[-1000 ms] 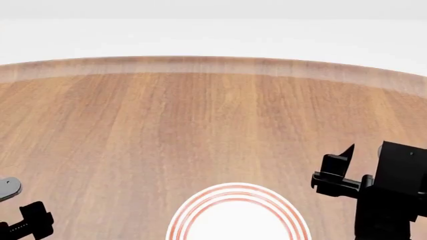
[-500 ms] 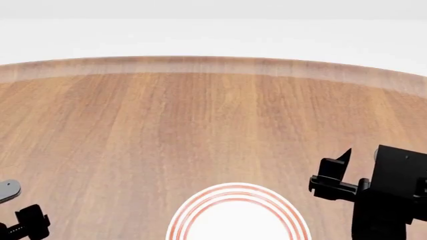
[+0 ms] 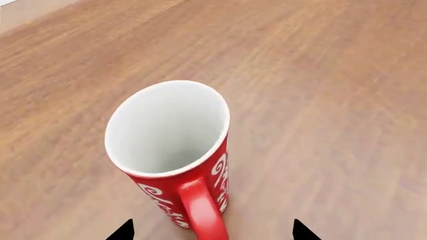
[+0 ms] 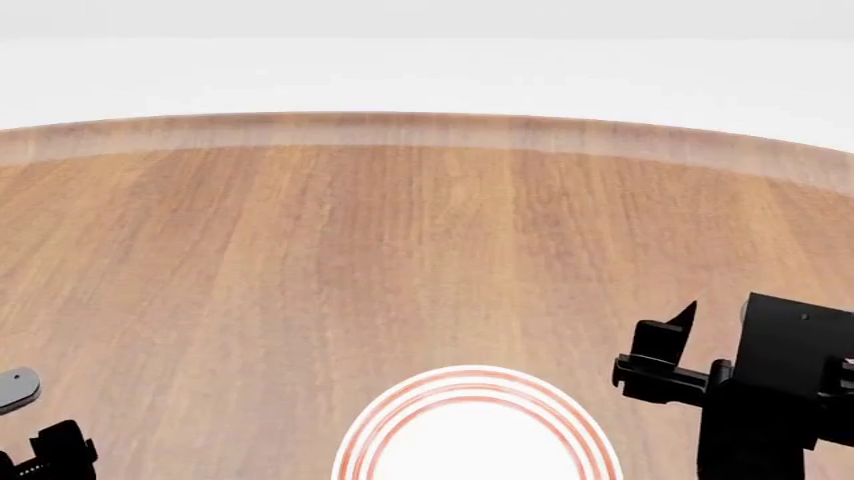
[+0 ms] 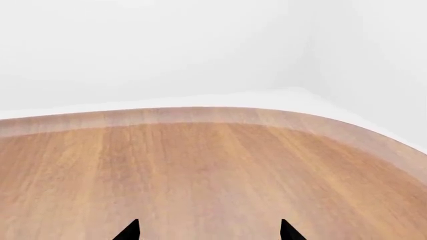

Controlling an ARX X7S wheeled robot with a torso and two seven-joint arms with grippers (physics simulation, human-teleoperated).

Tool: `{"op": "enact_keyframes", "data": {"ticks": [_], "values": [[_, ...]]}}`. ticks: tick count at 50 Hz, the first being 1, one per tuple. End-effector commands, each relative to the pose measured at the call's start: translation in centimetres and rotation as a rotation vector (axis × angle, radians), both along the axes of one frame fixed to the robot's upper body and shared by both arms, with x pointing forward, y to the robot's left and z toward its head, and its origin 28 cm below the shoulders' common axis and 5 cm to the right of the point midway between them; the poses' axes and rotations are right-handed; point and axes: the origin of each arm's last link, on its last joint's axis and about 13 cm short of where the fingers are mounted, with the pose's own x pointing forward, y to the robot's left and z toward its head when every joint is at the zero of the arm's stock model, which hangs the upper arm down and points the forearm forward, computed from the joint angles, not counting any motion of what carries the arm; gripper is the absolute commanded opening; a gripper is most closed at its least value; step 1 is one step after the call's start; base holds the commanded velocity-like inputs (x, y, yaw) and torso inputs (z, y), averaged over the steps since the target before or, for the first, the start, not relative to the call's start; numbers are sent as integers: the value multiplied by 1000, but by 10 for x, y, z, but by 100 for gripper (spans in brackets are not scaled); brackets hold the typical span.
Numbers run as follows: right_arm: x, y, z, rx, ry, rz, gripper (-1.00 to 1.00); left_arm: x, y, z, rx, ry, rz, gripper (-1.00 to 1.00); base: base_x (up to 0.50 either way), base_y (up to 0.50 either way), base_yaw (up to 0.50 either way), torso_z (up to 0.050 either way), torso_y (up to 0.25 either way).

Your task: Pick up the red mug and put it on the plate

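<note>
Between the left gripper's [image 3: 212,231] spread fingertips stands the red mug [image 3: 172,155] — upright, untouched — handle toward it.

Matte black boxy right end effector [image 4: 667,345], pointed black fingertips [image 3: 123,231], grey left link [image 4: 16,386]

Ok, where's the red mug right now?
The red mug shows only in the left wrist view, upright on the wooden table, its handle toward the open left tool; the head view misses it.

Red mug [image 3: 175,165] — white inside, white lettering — stands upright on wood; red-ringed white plate [image 4: 474,435] lies empty.
</note>
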Motion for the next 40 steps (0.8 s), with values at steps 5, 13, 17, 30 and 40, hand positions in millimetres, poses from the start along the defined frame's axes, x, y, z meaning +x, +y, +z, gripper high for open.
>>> {"op": "enact_keyframes", "data": {"ticks": [5, 13, 17, 30, 40], "values": [[0, 1, -3, 1, 7, 3, 100, 3, 4, -6, -19, 22, 14, 100, 0, 0, 0, 0, 0], [0, 2, -4, 2, 12, 5, 100, 5, 6, -6, -21, 28, 24, 100, 0, 0, 0, 0, 0], [1, 2, -5, 2, 13, 5, 100, 5, 6, -6, -18, 26, 28, 100, 0, 0, 0, 0, 0], [0, 3, -5, 4, 12, 10, 100, 5, 6, -7, -11, 21, 38, -100, 0, 0, 0, 0, 0], [-1, 3, -7, 8, 15, 9, 100, 5, 6, -7, -13, 22, 38, -100, 0, 0, 0, 0, 0]]}}
